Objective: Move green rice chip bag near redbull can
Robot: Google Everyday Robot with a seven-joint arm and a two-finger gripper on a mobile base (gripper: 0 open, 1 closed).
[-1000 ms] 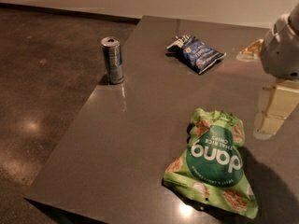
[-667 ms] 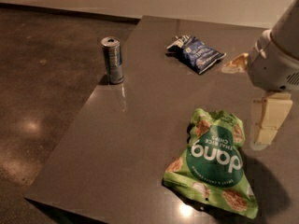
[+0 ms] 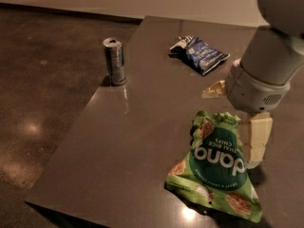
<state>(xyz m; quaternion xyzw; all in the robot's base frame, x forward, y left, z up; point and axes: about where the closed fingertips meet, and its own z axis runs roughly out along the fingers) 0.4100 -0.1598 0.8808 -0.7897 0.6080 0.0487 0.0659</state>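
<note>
Gripper (image 3: 229, 127) low over right side of table (image 3: 133, 146), fingers (image 3: 255, 139) spread apart, nothing held; one finger just beside green rice chip bag (image 3: 216, 175) at its 3 o'clock. Bag flat near front edge, lettering upside down. Redbull can (image 3: 114, 61) upright at bag's 10 o'clock, well apart, by left edge. Dark blue chip bag (image 3: 199, 53) at 12 o'clock.

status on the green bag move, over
claw open at right edge of green rice chip bag, nothing held. bag flat on table, far from redbull can upright at left edge. blue chip bag at back, off the line.
</note>
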